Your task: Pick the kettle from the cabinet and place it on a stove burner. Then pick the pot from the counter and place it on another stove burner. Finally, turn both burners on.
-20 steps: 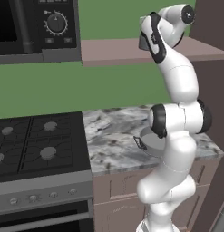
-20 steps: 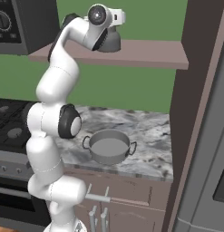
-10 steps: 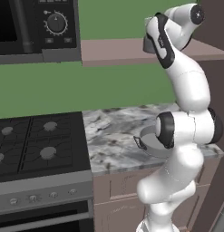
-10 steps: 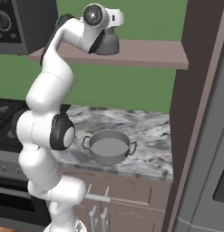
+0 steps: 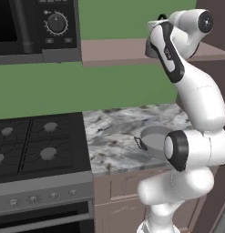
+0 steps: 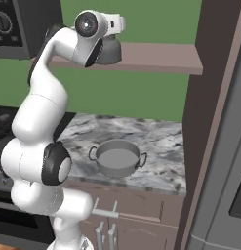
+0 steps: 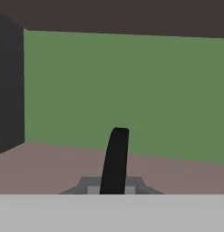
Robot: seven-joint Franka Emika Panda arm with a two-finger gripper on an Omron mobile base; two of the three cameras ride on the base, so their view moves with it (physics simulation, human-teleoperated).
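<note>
Kettle (image 6: 110,50) is at the shelf's front edge at twelve o'clock, its black handle (image 7: 115,161) pinched in my pincer (image 7: 114,188). Swinging left toward the stove (image 5: 38,148) at nine o'clock, a thin grip might let it tilt, slip, or clip the pot (image 6: 117,158).

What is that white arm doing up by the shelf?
The white robot arm is reaching up to the cabinet shelf, and its gripper is shut on the black handle of a small grey kettle being brought out from there. A wide pot sits on the marbled counter below. The stove burners have nothing on them yet, and only the kettle has been moved.
</note>
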